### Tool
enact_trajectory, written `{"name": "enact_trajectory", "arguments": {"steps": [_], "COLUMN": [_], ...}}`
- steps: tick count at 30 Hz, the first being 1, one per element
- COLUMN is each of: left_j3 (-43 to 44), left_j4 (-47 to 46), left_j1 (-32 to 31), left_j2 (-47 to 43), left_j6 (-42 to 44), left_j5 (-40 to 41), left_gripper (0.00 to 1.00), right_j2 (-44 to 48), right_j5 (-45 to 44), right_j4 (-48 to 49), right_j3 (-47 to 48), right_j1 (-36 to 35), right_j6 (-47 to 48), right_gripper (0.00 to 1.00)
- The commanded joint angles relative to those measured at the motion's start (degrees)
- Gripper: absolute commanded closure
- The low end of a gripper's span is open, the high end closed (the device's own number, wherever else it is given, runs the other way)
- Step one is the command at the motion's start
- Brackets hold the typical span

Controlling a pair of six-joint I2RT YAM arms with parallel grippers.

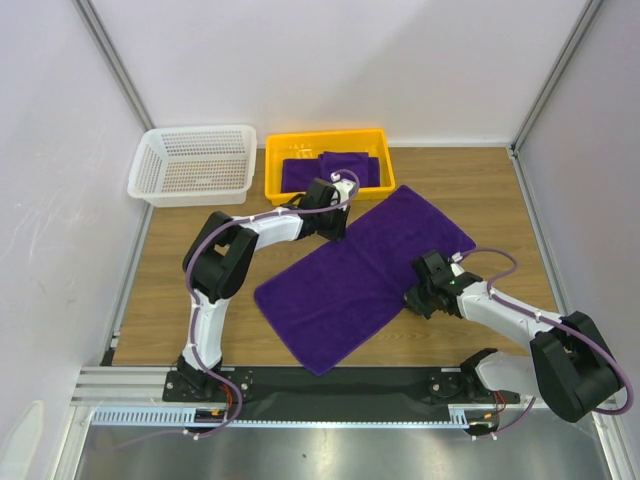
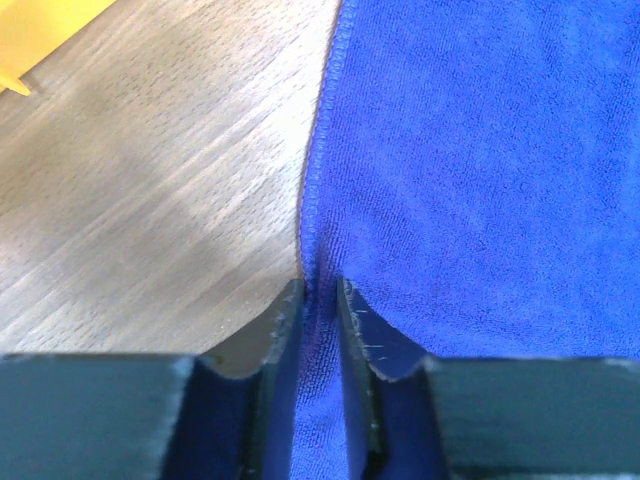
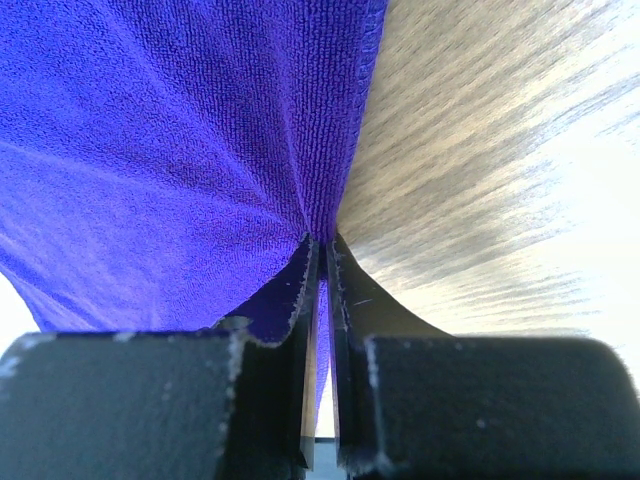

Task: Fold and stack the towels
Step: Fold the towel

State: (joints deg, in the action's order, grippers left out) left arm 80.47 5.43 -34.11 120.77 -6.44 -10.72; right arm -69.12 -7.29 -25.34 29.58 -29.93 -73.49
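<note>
One purple towel [image 1: 360, 275] lies spread flat and slanted across the wooden table. My left gripper [image 1: 339, 230] sits at its far left edge, just in front of the yellow tray [image 1: 325, 140]. In the left wrist view, the left gripper [image 2: 318, 290] has the hemmed edge of the towel [image 2: 480, 150] filling the narrow gap between its jaws. My right gripper [image 1: 416, 300] is at the towel's near right edge. In the right wrist view, the right gripper [image 3: 322, 245] pinches the towel [image 3: 180, 130], lifting the hem into a small peak. Folded towels [image 1: 330, 170] lie in the tray.
A white mesh basket [image 1: 195, 165] stands left of the tray at the back. White walls close in the table on the left, back and right. A corner of the yellow tray [image 2: 40, 30] shows in the left wrist view.
</note>
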Motion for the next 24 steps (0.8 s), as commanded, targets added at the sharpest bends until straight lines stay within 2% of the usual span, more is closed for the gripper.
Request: {"name": "enact_trajectory", "arguments": {"steps": [1,2,5,12,24], "left_j3": [1.8,1.8,1.9,1.7,3.6], "left_j4": [-1.4,-1.6,-2.3,-3.7,-0.2], "left_j1": [-0.3,-0.3,-0.3,-0.3,-0.3], "left_j2": [0.3,0.0,-0.7,-3.7,-14.9], "left_j6": [0.8,1.0,1.3,1.9,3.4], "left_j5": [-0.3,0.0,0.6,1.6,4.4], "left_gripper": [0.79,0.81,0.99,1.00,1.00], "right_j2": [0.7,0.7,1.3,4.7,14.9], "right_j5": [-2.0,-2.1,-2.5,-4.0,-10.4], "right_j4": [-3.0,-3.1,-3.8,-7.1,-19.6], "right_j3": [-0.8,-0.8,-0.7,0.7,12.9], "right_j1": [-0.2,-0.2,-0.2,-0.2,-0.3], "right_j6": [0.5,0.5,0.5,0.7,4.2], "right_gripper": [0.99,1.00,1.00,1.00,1.00]}}
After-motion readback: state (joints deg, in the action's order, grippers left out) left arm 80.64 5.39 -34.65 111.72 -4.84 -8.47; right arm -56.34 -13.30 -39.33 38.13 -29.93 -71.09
